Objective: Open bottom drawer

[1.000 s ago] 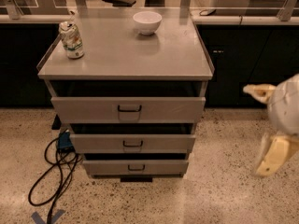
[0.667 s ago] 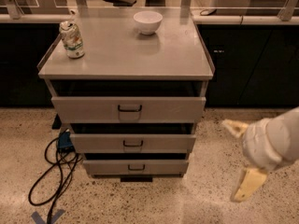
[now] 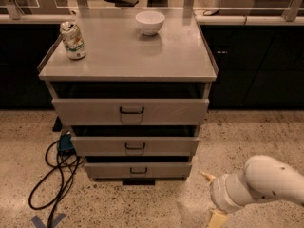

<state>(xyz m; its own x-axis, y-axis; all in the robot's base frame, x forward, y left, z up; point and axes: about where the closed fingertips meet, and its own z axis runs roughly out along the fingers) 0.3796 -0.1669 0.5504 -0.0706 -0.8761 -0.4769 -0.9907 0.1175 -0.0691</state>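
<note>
The bottom drawer (image 3: pixel 164 171) is the lowest and narrowest of three grey fronts on the metal cabinet, with a small dark pull handle (image 3: pixel 138 170) at its centre. A thin dark gap shows above it, and its inside is hidden. My gripper (image 3: pixel 210 198) is low at the bottom right, just above the speckled floor, to the right of and below the drawer's right end. It is open and empty, with one pale fingertip (image 3: pixel 207 176) pointing toward the cabinet and the other at the frame's lower edge. It touches nothing.
A crushed can (image 3: pixel 72 41) and a white bowl (image 3: pixel 150 22) stand on the cabinet top (image 3: pixel 128 56). Black cables (image 3: pixel 54 175) loop on the floor at the cabinet's left, by a blue tape mark (image 3: pixel 49 220). Dark cupboards line the back.
My arm has moved left and down, from the right edge to a spot low beside the cabinet's bottom right corner. The drawers have not moved.
</note>
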